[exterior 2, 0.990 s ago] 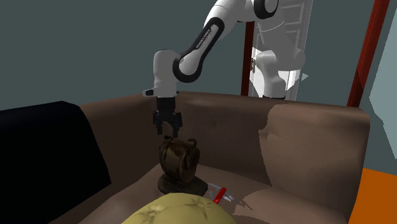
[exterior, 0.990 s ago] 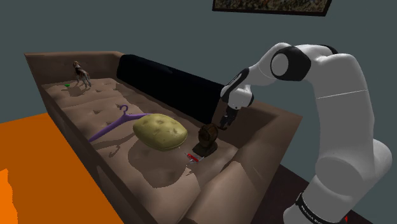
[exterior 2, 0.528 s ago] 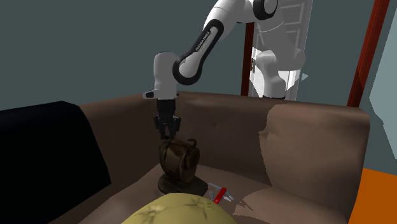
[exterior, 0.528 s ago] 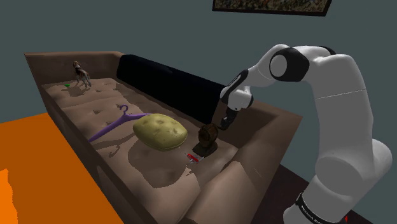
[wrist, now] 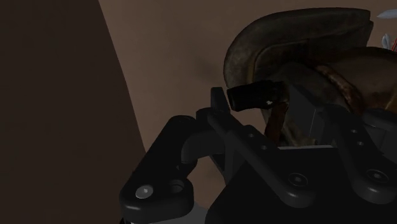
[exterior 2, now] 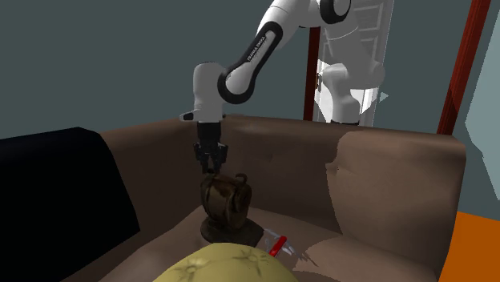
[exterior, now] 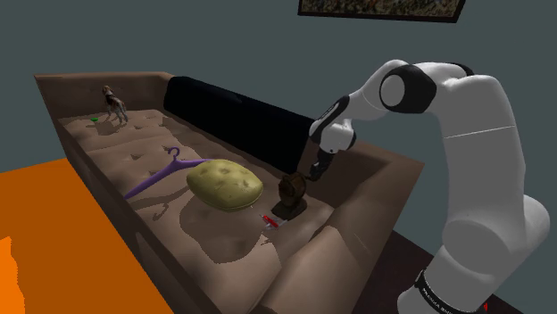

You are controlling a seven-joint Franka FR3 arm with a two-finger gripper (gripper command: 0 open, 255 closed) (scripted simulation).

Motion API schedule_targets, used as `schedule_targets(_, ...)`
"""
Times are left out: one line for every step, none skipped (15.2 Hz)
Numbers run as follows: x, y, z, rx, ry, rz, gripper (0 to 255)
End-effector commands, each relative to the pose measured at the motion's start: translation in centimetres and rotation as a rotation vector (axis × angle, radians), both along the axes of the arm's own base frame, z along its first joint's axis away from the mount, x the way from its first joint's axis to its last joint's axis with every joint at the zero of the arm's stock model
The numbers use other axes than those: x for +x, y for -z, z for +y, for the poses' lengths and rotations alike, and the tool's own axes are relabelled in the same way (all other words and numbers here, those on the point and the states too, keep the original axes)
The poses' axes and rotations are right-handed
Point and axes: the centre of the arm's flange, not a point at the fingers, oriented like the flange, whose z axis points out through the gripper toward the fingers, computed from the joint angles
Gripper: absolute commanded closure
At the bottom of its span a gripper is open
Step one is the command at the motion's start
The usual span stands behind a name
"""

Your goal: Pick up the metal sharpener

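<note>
Your gripper (exterior 2: 210, 167) has its fingers down around the crank handle of the sharpener (exterior 2: 224, 204), which stands on the sofa (exterior 2: 385, 180) beside the potato (exterior: 224, 185), probably to grip it there; how far it is open I cannot tell

Brown sharpener (wrist: 299, 38), partly beyond the wrist view's edge.
</note>
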Motion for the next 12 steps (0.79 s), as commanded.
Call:
schedule_targets(0.0,-1.2,-0.1,0.0,0.0,-0.001,255)
schedule_targets(0.0,-1.7,-0.1,0.0,0.0,-0.001,255)
schedule_targets(0.0,-2.2,-0.1,0.0,0.0,-0.001,255)
schedule_targets(0.0,-2.8,-0.1,0.0,0.0,-0.001,255)
schedule_targets(0.0,-3.3,-0.1,0.0,0.0,-0.001,255)
schedule_targets(0.0,-3.8,-0.1,0.0,0.0,-0.001,255)
schedule_targets(0.0,-4.3,-0.1,0.0,0.0,-0.001,255)
schedule_targets(0.0,-4.9,-0.1,0.0,0.0,-0.001,255)
schedule_targets(0.0,-5.4,-0.1,0.0,0.0,-0.001,255)
schedule_targets(0.0,-5.9,-0.1,0.0,0.0,-0.001,255)
schedule_targets(0.0,-6.5,-0.1,0.0,0.0,-0.001,255)
schedule_targets(0.0,-7.0,-0.1,0.0,0.0,-0.001,255)
